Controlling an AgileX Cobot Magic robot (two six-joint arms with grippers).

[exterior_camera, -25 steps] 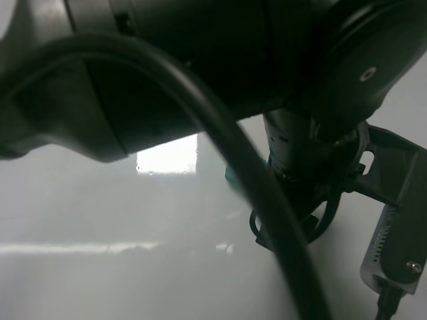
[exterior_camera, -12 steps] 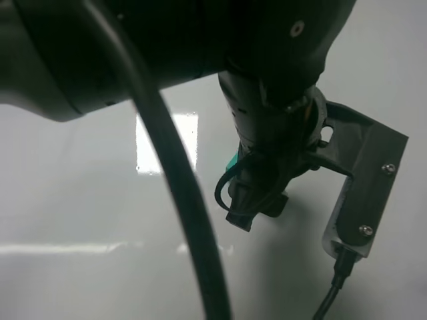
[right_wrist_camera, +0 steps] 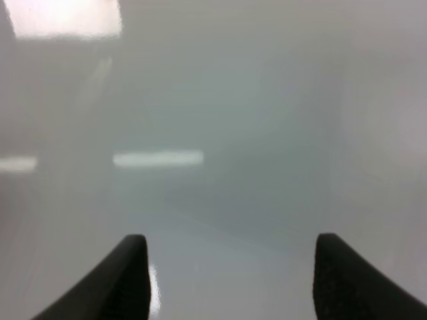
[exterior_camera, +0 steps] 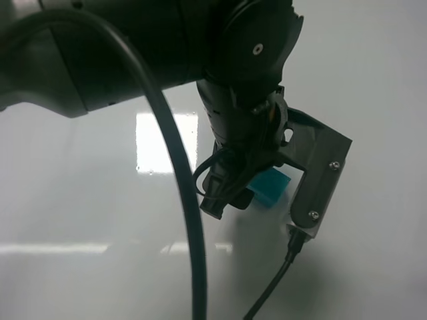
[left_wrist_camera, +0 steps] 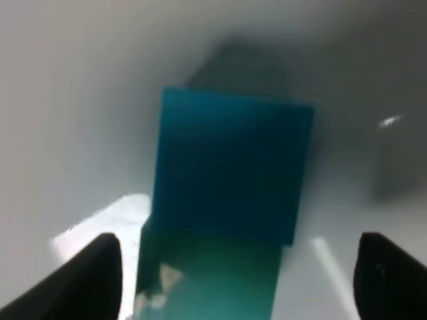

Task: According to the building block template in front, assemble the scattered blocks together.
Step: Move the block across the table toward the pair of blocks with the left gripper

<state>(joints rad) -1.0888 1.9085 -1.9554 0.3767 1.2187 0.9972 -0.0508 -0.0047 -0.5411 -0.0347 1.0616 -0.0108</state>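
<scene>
Glossy pale grey surface [right_wrist_camera: 233, 100] fills every view, streaked with bright light reflections. Your left fingers [left_wrist_camera: 93, 273] stand wide apart. Ahead between them lies a matte blue-teal cube [left_wrist_camera: 230, 167], face to face against a blurred green-teal cube [left_wrist_camera: 213, 280] that sits nearer the wrist. Neither finger touches them, and you cannot tell whether the two are joined. From the high camera, the dark robot arm [exterior_camera: 167, 47] hides all but part of the blue-teal cube, just beside the metal camera bracket [exterior_camera: 320, 180]. Your right fingers [right_wrist_camera: 127, 273] are spread too, above the surface.
</scene>
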